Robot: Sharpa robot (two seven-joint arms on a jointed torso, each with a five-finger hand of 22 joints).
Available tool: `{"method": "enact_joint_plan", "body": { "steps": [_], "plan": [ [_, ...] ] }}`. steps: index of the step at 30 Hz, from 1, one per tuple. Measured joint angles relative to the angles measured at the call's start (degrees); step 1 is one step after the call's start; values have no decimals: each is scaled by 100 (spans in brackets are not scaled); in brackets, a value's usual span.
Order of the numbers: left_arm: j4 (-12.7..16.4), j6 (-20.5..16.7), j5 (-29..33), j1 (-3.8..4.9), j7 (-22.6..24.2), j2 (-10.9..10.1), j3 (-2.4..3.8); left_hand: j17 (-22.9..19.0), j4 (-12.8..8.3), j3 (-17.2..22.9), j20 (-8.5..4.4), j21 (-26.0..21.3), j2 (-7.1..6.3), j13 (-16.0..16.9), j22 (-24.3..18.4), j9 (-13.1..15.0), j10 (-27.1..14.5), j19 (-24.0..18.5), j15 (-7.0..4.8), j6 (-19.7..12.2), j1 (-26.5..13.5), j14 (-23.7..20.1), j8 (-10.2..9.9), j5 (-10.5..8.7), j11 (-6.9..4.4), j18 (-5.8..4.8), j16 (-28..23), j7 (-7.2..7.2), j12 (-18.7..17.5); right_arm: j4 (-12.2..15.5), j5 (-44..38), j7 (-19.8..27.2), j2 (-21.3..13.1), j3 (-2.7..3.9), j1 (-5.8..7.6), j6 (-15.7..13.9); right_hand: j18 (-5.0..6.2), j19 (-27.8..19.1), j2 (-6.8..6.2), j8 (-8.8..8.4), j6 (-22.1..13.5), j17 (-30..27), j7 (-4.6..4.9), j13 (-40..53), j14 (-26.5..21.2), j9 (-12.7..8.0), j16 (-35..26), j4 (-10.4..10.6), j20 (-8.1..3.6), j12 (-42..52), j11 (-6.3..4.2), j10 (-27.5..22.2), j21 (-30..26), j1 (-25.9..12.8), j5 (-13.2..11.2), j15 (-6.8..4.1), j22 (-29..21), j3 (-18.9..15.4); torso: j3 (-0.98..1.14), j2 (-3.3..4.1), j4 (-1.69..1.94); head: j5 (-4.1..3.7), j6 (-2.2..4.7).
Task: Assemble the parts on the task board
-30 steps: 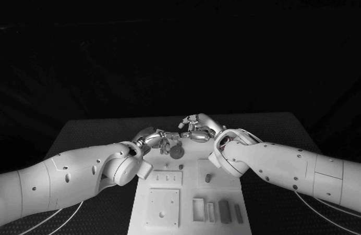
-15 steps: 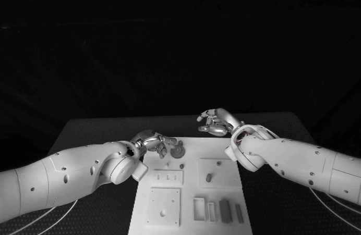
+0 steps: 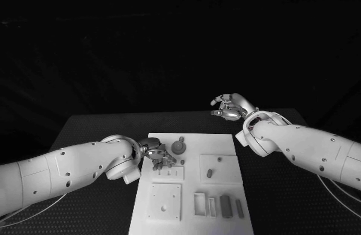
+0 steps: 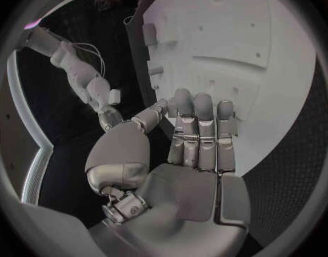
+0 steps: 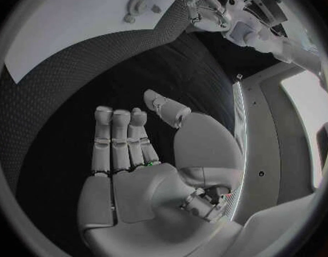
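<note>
The white task board (image 3: 226, 146) lies in the middle of the black table. A round grey part (image 3: 178, 147) sits near its far edge, and a small peg part (image 3: 209, 173) stands in a square recess. My left hand (image 3: 158, 157) hovers over the board's left side, just nearer than the round part, fingers bent and holding a small part between thumb and forefinger. My right hand (image 3: 229, 107) is raised beyond the board's far right corner, above the black mat, fingers extended and holding nothing (image 5: 128, 143). The right wrist view shows the board (image 5: 64, 28) and the round part (image 5: 140, 3) at a distance.
A plate with small holes (image 3: 164, 203) lies at the board's near left. Beside it are a rectangular frame (image 3: 200, 203) and several bar-shaped parts (image 3: 224, 208). Black mat (image 3: 286, 193) flanks the board on both sides.
My right hand has left the round part and moved right and away, off the board. My left hand has drawn back toward me along the board's left side. The round part stays put.
</note>
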Motion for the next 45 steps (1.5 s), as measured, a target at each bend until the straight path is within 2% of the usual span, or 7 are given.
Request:
{"method": "enact_joint_plan", "body": {
  "steps": [5, 6, 7, 11, 23, 34, 45],
  "plan": [
    [59, 130, -537, 6, -340, 62, -13, 17, -31, -31, -12, 43, 29, 29, 0, 3, 23, 53, -30, 38, -29, 51, 30, 61, -18, 0, 63, -38, 53, -119, 94, -2, -6, 7, 27, 35, 129, -371, -77, -197, 0, -527, 0, -586, -255, -116, -873, 22, 261, -691, 0, 0, -764, -78, 84, 262, -404, 15, -1, -1, 0, 18, -49],
    [101, 143, -690, 5, -405, 68, -20, 17, -32, -31, -21, 44, 40, 35, -1, 4, 28, 63, -30, 45, -40, 52, 30, 80, -14, 0, 63, -35, 54, -145, 120, -2, -10, 4, 27, 45, 126, -504, -90, -212, 502, -687, 40, -785, -340, -128, -1132, -5, 318, -908, 109, -554, -981, -90, 152, 351, -513, -38, -1, -1, 3, 19, -61],
    [132, 147, -812, 4, -446, 68, -23, 19, -32, -31, -21, 44, 41, 45, -1, 5, 32, 63, -34, 69, -41, 57, 30, 81, -11, 0, 83, -28, 76, -157, 138, -2, -13, 2, 27, 53, 106, -625, -90, -230, 685, -902, 131, -1077, -405, -141, -1481, -20, 406, -1203, 222, -780, -1261, -90, 193, 468, -656, -106, -3, -1, 8, 19, -77],
    [230, 137, -1325, 0, -583, 65, -27, 31, -32, -31, -31, 63, 75, 75, -1, 6, 41, 114, -41, 81, -75, 83, 64, 96, -19, 0, 130, -17, 127, -185, 203, -1, -18, 1, 28, 82, 33, -792, -90, -243, 728, -1253, 175, -1712, -472, -169, -2086, -33, 573, -1677, 336, -847, -1772, -90, 212, 644, -902, -209, -12, -1, 17, 19, -120],
    [369, -72, -2120, 1, -894, 62, -32, 101, -55, -55, -97, 220, 223, 299, -2, 6, 74, 319, -50, 116, -223, 132, 127, 158, -9, 0, 374, -8, 454, -171, 288, 8, -31, 2, 30, 130, 32, -827, -112, -262, 728, -1362, 175, -2031, -465, -196, -2255, -18, 608, -1756, 368, -838, -1923, -67, 212, 676, -962, -257, -24, 4, 18, 34, -184],
    [428, -96, -2404, 0, -1083, 108, -34, 270, -73, -71, -255, 690, 295, 1342, -3, 12, 42, 894, -76, 133, -295, 184, 197, 181, -57, -1, 954, 8, 1338, -229, 310, 10, -29, 2, 30, 187, 32, -862, -112, -286, 728, -1388, 174, -2120, -477, -211, -2329, 7, 644, -1784, 367, -838, -1992, -67, 212, 688, -974, -281, -18, 4, 14, 43, -222],
    [437, 97, -2674, -3, -1226, 172, -43, 464, -65, -56, -422, 996, 442, 1819, -3, 94, 5, 1159, -113, 121, -444, 258, 246, 179, -96, 54, 1378, -5, 1464, -238, 327, 9, -23, 2, 30, 236, 32, -929, -134, -286, 727, -1457, 174, -2361, -543, -240, -2478, 6, 711, -1861, 419, -890, -2138, -45, 235, 753, -998, -280, -10, 4, 14, 86, -246]
  ]
}}
